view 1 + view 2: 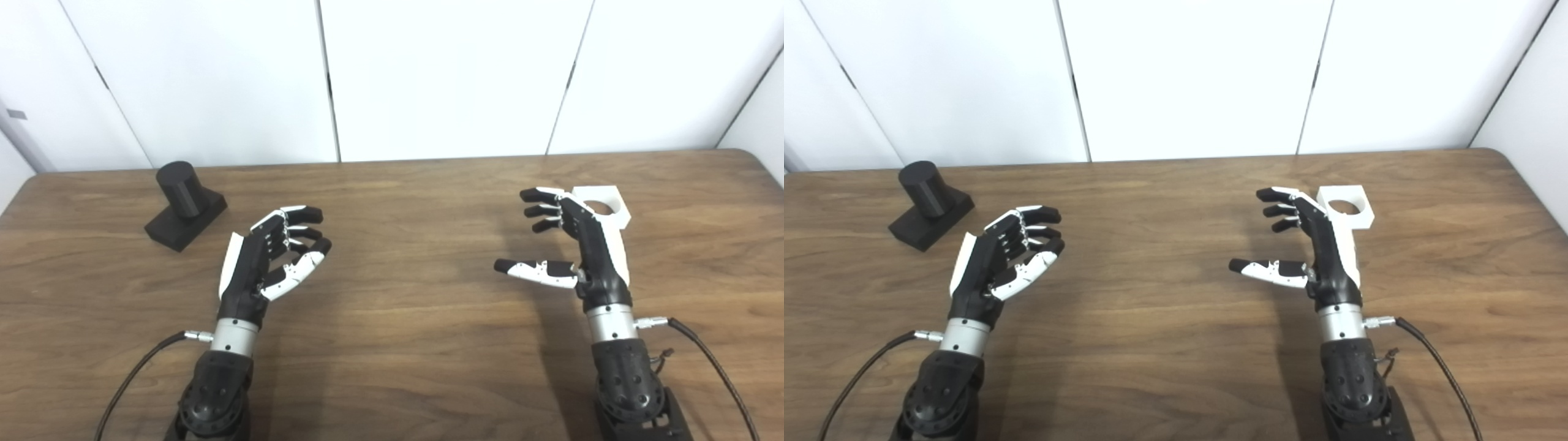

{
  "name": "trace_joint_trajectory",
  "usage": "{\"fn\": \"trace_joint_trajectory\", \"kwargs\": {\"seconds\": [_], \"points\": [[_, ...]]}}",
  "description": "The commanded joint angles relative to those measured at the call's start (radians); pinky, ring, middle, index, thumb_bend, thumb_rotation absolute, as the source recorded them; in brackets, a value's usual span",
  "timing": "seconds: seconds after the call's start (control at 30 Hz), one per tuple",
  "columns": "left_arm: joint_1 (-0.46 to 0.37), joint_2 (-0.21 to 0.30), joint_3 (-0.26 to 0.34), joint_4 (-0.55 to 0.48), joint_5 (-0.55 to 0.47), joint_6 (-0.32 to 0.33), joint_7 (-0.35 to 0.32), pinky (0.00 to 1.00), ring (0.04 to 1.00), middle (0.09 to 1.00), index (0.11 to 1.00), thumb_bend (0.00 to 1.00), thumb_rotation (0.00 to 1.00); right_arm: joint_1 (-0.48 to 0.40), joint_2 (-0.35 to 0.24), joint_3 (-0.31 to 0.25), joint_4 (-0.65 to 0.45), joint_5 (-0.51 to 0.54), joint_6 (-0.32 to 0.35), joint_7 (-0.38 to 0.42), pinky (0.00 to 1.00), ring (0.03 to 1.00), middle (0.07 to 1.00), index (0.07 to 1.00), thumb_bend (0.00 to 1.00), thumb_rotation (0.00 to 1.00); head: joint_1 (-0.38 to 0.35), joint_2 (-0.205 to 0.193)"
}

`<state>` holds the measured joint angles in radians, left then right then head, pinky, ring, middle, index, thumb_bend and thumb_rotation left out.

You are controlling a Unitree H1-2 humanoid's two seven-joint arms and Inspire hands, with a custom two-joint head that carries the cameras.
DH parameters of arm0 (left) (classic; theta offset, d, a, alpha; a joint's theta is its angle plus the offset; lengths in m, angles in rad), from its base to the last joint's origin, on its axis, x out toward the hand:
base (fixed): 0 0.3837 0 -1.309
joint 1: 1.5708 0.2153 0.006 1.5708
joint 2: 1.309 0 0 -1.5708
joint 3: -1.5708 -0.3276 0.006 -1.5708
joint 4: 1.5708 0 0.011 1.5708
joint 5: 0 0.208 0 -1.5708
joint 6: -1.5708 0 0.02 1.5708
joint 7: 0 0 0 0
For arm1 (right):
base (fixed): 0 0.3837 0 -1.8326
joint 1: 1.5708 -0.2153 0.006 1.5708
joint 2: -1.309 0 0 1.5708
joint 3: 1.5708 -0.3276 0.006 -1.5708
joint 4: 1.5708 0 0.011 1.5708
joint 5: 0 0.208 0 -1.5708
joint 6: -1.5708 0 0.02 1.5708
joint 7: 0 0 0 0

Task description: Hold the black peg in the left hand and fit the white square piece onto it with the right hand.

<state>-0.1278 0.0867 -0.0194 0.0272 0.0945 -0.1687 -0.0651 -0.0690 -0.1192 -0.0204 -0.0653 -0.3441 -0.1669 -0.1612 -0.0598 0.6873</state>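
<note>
- Both forearms enter from the bottom edge, each trailing a black cable from a wrist connector; they rise above the wooden table (pixel 392 343) with nothing in either grasp.
- Left hand (pixel 269 260): palm turned inward, fingers loosely curled but apart, thumb angled toward the fingertips. It grips nothing and touches nothing.
- Right hand (pixel 572 242): palm turned inward, fingers (pixel 539 211) bent at the tips and spread, thumb (pixel 533 269) extended sideways toward the table centre. It grips nothing.
- Black peg (pixel 180 191): a short cylinder standing upright on a dark rectangular base, at the far left of the table. It lies beyond and to the left of the left hand, clearly apart from it.
- White square piece (pixel 1344 211): a flat white block with a round hole through it, resting on the table at the far right. It sits just behind the right hand, which partly hides it; whether the back of the hand touches it cannot be determined.
- Step in hand, as a judgement: the task is at its start. Neither part is picked up, and no fitting has begun.
- Next move, left side: the hand needs to travel forward and leftward, open wider around the peg or its base, and close firmly enough to keep the cylinder steady.
- Next move, right side: the hand needs to reorient so the palm faces the white piece, then grip its edges while leaving the hole unobstructed.
- Alignment requirement: hole axis and peg axis must be brought in line before the parts are pressed together.
</note>
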Motion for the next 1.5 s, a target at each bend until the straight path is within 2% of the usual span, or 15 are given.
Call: {"fn": "trace_joint_trajectory", "kwargs": {"seconds": [0.0,0.23,0.27,0.3,0.4,0.5,0.63,0.87,1.0,1.1,1.17,1.2,1.3,1.33,1.47], "points": [[-0.032,0.005,0.001,-0.019,-0.014,-0.031,0.001,0.49,0.632,0.708,0.658,0.58,0.24,-0.020,-0.013,-0.005,-0.025,-0.006,-0.040,-0.010,0.54,0.655,0.714,0.682,0.53,0.11,-0.001,0.001],[-0.025,0.003,-0.002,-0.004,-0.013,-0.047,0.001,0.49,0.640,0.718,0.661,0.55,0.17,-0.013,-0.014,-0.002,-0.005,-0.004,-0.063,-0.014,0.55,0.660,0.717,0.684,0.53,0.09,0.010,-0.048],[-0.022,0.001,-0.003,0.003,-0.012,-0.055,0.002,0.49,0.640,0.719,0.661,0.54,0.16,-0.010,-0.013,-0.001,0.002,-0.005,-0.072,-0.018,0.55,0.659,0.717,0.685,0.53,0.10,0.018,-0.089],[-0.020,0.000,-0.005,0.012,-0.011,-0.066,0.003,0.49,0.635,0.716,0.662,0.53,0.14,-0.006,-0.013,-0.001,0.009,-0.007,-0.080,-0.021,0.55,0.658,0.717,0.683,0.53,0.08,0.022,-0.108],[-0.015,-0.001,-0.009,0.044,-0.017,-0.102,0.000,0.50,0.634,0.714,0.667,0.51,0.11,0.002,-0.010,-0.001,0.032,-0.014,-0.107,-0.035,0.55,0.661,0.716,0.687,0.53,0.07,0.032,-0.154],[-0.014,0.000,-0.012,0.070,-0.020,-0.135,-0.003,0.50,0.628,0.709,0.658,0.50,0.10,0.005,-0.011,0.001,0.054,-0.027,-0.129,-0.050,0.55,0.655,0.714,0.690,0.53,0.08,0.034,-0.178],[-0.012,-0.001,-0.013,0.088,-0.026,-0.155,-0.006,0.52,0.628,0.702,0.657,0.50,0.07,0.008,-0.011,0.000,0.077,-0.034,-0.153,-0.063,0.55,0.658,0.714,0.692,0.52,0.09,0.034,-0.200],[-0.015,0.002,-0.014,0.108,-0.039,-0.183,-0.015,0.54,0.645,0.708,0.657,0.49,0.03,0.005,-0.010,0.001,0.098,-0.029,-0.183,-0.068,0.56,0.663,0.715,0.689,0.53,0.08,0.035,-0.202],[-0.012,-0.002,-0.014,0.100,-0.039,-0.174,-0.015,0.55,0.649,0.710,0.658,0.49,0.02,0.009,-0.010,0.001,0.091,-0.027,-0.179,-0.065,0.56,0.666,0.718,0.690,0.53,0.08,0.054,-0.198],[-0.012,-0.013,-0.016,0.105,-0.036,-0.175,-0.008,0.55,0.655,0.717,0.662,0.51,0.05,0.012,-0.018,-0.003,0.089,-0.020,-0.177,-0.059,0.57,0.672,0.723,0.690,0.52,0.05,0.114,-0.199],[-0.013,-0.024,-0.019,0.112,-0.036,-0.175,-0.005,0.55,0.663,0.716,0.664,0.52,0.05,0.014,-0.027,-0.007,0.088,-0.017,-0.180,-0.057,0.57,0.673,0.723,0.688,0.51,0.06,0.183,-0.210],[-0.015,-0.028,-0.021,0.116,-0.035,-0.177,-0.003,0.56,0.666,0.716,0.664,0.52,0.05,0.015,-0.030,-0.009,0.087,-0.010,-0.181,-0.054,0.56,0.672,0.722,0.686,0.51,0.05,0.183,-0.210],[-0.015,-0.043,-0.030,0.121,-0.021,-0.169,0.000,0.56,0.664,0.711,0.668,0.53,0.06,0.017,-0.045,-0.016,0.086,0.023,-0.183,-0.039,0.57,0.675,0.725,0.685,0.50,0.02,0.268,-0.225],[-0.017,-0.049,-0.034,0.125,-0.013,-0.171,0.002,0.56,0.664,0.711,0.669,0.53,0.06,0.018,-0.050,-0.019,0.082,0.034,-0.179,-0.032,0.57,0.677,0.726,0.686,0.49,0.02,0.310,-0.233],[-0.027,-0.072,-0.049,0.147,0.001,-0.174,0.008,0.55,0.656,0.705,0.673,0.54,0.03,0.023,-0.061,-0.032,0.057,0.071,-0.152,-0.008,0.58,0.688,0.735,0.684,0.49,0.00,0.397,-0.249]]}}
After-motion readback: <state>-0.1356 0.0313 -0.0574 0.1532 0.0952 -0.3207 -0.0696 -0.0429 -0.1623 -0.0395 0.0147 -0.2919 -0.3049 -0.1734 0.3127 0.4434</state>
